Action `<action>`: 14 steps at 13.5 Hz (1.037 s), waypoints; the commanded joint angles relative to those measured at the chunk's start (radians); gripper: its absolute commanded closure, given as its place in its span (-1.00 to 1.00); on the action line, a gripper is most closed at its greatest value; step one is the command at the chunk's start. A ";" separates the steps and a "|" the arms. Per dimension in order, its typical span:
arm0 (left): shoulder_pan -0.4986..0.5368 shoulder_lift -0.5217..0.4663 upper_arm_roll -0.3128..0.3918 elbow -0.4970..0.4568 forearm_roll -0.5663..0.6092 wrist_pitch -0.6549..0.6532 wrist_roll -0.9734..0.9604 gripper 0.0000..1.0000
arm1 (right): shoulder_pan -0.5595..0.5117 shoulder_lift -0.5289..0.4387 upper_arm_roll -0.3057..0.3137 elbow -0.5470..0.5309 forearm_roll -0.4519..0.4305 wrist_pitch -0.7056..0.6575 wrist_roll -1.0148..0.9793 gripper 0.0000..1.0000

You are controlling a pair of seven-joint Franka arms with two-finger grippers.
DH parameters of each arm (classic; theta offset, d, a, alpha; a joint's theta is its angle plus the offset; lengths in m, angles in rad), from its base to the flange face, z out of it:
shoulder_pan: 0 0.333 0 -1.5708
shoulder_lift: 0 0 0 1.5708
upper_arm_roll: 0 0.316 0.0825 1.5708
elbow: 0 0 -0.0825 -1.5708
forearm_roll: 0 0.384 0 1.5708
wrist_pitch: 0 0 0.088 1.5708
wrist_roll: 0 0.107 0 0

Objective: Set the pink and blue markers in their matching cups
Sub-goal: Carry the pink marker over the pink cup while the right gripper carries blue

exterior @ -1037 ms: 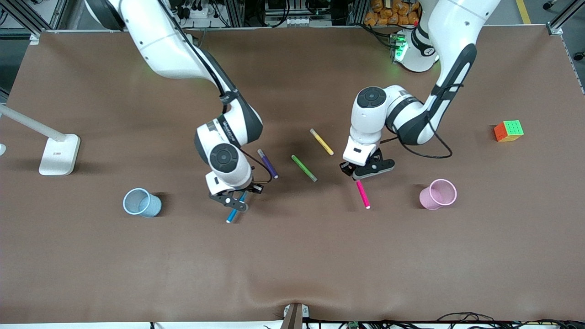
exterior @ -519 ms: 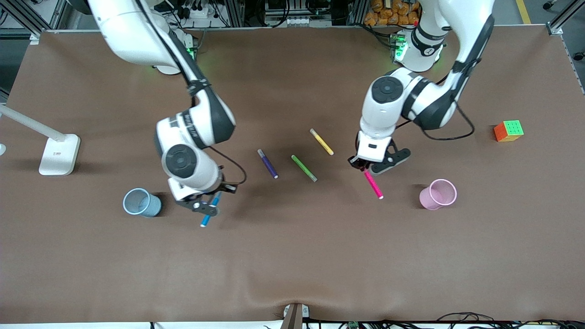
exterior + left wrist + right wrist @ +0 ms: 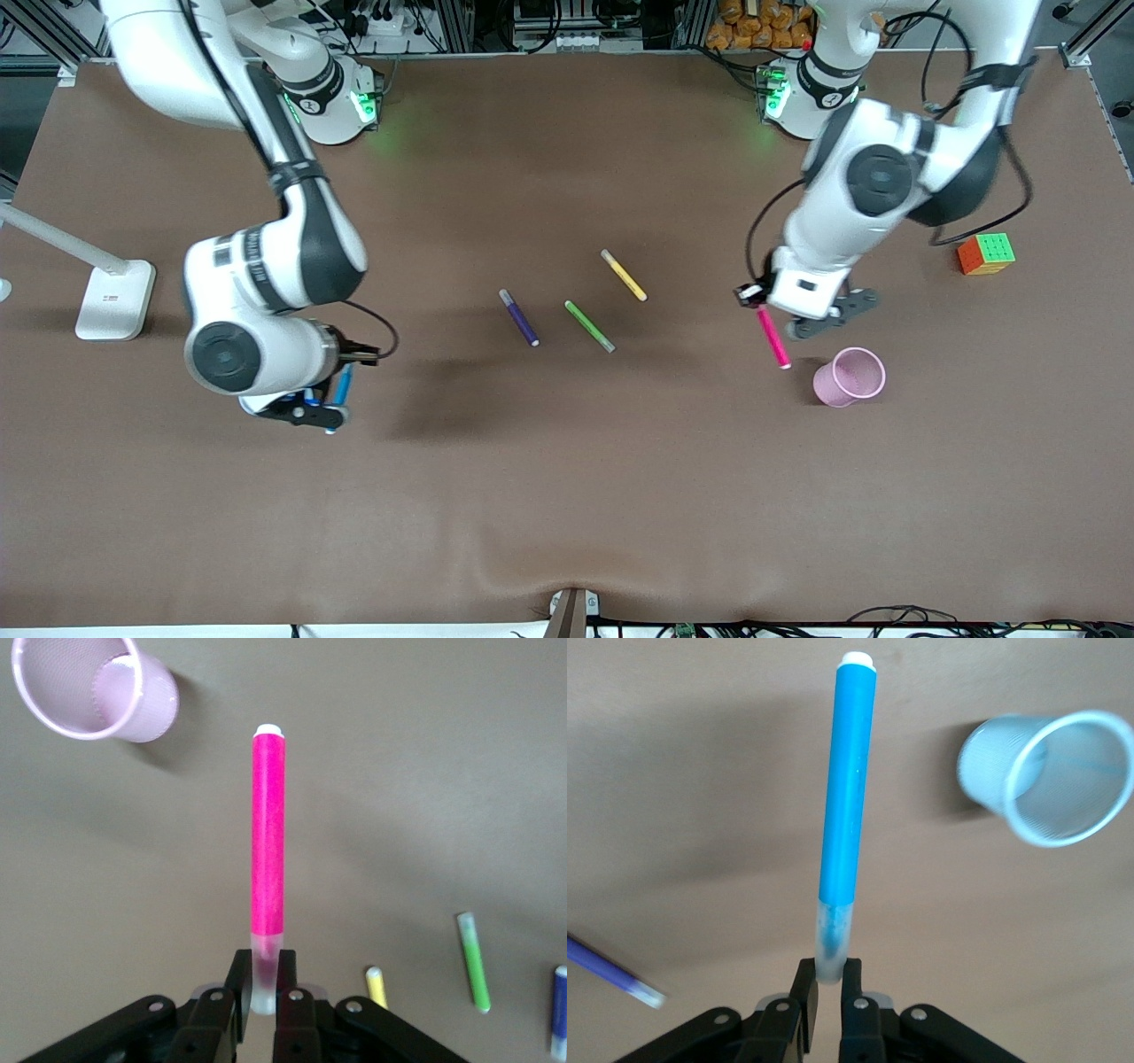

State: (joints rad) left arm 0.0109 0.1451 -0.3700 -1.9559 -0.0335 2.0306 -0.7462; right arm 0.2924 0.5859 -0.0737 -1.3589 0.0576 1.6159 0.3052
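We hold the pink marker [image 3: 267, 837] pinched in our left gripper [image 3: 261, 992] beside the pink cup [image 3: 93, 687]; our right gripper [image 3: 826, 997] clamps the blue marker [image 3: 846, 784] (near the blue cup [image 3: 1050, 775]).

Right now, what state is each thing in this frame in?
Left claw: shut on pink marker, near pink cup.
Right claw: shut on blue marker, near blue cup.
Pink cup: upright, empty.
Blue cup: upright, empty.
Purple marker, green marker, yellow marker: lying flat.
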 commanded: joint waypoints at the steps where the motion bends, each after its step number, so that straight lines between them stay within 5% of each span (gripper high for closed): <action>1: 0.099 -0.029 -0.010 -0.004 -0.101 -0.070 0.146 1.00 | -0.035 -0.011 0.017 0.012 -0.118 -0.045 -0.128 1.00; 5: 0.217 -0.013 -0.007 0.018 -0.172 -0.105 0.226 1.00 | -0.032 -0.027 0.015 0.012 -0.238 -0.136 -0.331 1.00; 11: 0.340 0.068 -0.003 0.061 -0.313 -0.162 0.269 1.00 | 0.053 -0.020 0.025 -0.003 -0.596 -0.226 -0.598 1.00; 14: 0.383 0.114 -0.001 0.078 -0.365 -0.170 0.268 1.00 | 0.080 -0.015 0.025 -0.028 -0.659 -0.214 -0.675 1.00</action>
State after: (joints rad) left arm 0.3661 0.2216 -0.3631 -1.9178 -0.3600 1.8939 -0.4861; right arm 0.3622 0.5778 -0.0507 -1.3604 -0.5454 1.3987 -0.3106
